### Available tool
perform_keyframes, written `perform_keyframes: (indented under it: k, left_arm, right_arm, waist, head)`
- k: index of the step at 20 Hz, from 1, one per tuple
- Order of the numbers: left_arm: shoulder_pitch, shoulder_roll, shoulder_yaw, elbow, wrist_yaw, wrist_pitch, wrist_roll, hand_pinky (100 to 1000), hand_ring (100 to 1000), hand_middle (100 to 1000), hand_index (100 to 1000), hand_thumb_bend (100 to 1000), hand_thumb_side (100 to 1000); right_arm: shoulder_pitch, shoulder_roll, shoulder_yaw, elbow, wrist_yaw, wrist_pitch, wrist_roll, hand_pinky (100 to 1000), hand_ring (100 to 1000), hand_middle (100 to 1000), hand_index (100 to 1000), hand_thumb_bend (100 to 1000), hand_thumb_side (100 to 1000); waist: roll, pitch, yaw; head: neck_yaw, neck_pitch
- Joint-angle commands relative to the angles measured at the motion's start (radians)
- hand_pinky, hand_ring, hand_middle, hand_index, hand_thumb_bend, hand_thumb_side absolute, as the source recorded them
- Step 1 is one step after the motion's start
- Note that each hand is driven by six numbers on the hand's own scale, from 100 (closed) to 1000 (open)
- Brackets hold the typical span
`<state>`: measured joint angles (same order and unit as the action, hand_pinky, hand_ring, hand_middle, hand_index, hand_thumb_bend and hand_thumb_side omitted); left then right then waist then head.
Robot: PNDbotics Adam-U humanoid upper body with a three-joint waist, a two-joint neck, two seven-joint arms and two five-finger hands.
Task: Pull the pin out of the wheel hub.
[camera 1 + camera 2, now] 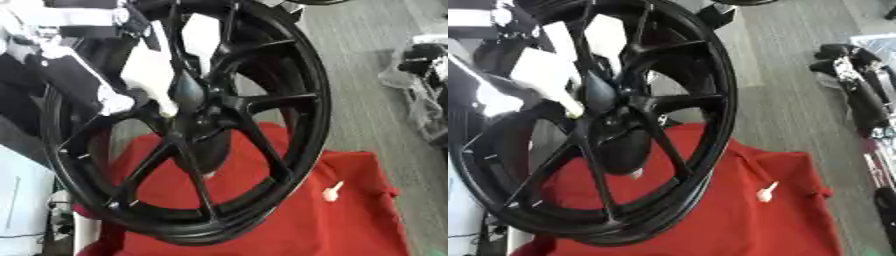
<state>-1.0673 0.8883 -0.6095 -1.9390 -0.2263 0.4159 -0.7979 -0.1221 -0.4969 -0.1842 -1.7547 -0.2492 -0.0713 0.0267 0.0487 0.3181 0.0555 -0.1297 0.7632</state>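
Wheel hub stands upright on the red cloth, and a small white pin lies on the cloth to its right. Left hand reaches in front of the spokes; its fingers I cannot tell. Better to pull straight along the hub axis.
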Motion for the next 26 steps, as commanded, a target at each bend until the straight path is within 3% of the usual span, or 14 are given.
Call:
perform_keyframes:
  k: [1, 5, 8, 12, 15, 18, 26]
  left_arm:
    - [0.010, 0.082, 0.087, -0.054, 0.034, 0.080, -0.069, 312, 304, 324, 472, 100, 185]
    - [0.076, 0.150, 0.182, -0.061, 0.100, 0.009, -0.015, 308, 300, 322, 474, 100, 195]
    - [0.200, 0.230, 0.310, -0.061, 0.149, -0.047, 0.072, 308, 299, 320, 477, 100, 213]
    - [0.419, 0.298, 0.503, -0.061, 0.219, -0.035, 0.258, 297, 293, 313, 480, 100, 251]
    - [0.538, 0.308, 0.604, -0.041, 0.235, -0.008, 0.361, 305, 295, 315, 481, 100, 248]
    - [0.599, 0.301, 0.661, 0.024, 0.215, -0.008, 0.415, 315, 295, 316, 481, 100, 249]
    - [0.659, 0.267, 0.739, 0.203, 0.074, -0.031, 0.498, 339, 302, 326, 478, 100, 187]
  right_arm:
    - [-0.002, -0.024, -0.011, -0.012, 0.008, -0.002, -0.002, 880, 692, 678, 730, 100, 624]
    - [-0.004, -0.024, -0.013, -0.014, 0.007, -0.003, -0.004, 880, 692, 678, 730, 100, 627]
    - [-0.009, -0.022, -0.017, -0.016, 0.004, -0.004, -0.007, 880, 692, 678, 730, 100, 626]
    - [-0.013, -0.017, -0.030, -0.026, -0.004, -0.010, -0.020, 880, 692, 678, 730, 100, 619]
    - [-0.010, -0.014, -0.041, -0.032, -0.008, -0.014, -0.030, 880, 692, 678, 730, 100, 616]
    - [-0.007, -0.011, -0.046, -0.036, -0.009, -0.015, -0.036, 880, 693, 678, 730, 100, 616]
    - [0.003, -0.003, -0.056, -0.039, -0.004, -0.017, -0.046, 881, 693, 678, 731, 100, 619]
  waist:
    - [-0.003, -0.014, 0.001]
    - [-0.003, -0.010, 0.001]
    - [-0.004, -0.004, 0.001]
    - [-0.011, 0.003, 0.005]
    - [-0.017, 0.007, 0.011]
    - [-0.021, 0.008, 0.016]
    - [-0.028, 0.011, 0.026]
  head:
    - [-0.005, -0.001]
    - [-0.009, -0.006]
    - [-0.017, -0.010]
    - [-0.032, -0.021]
    - [-0.038, -0.029]
    - [-0.034, -0.038]
    - [-0.005, -0.059]
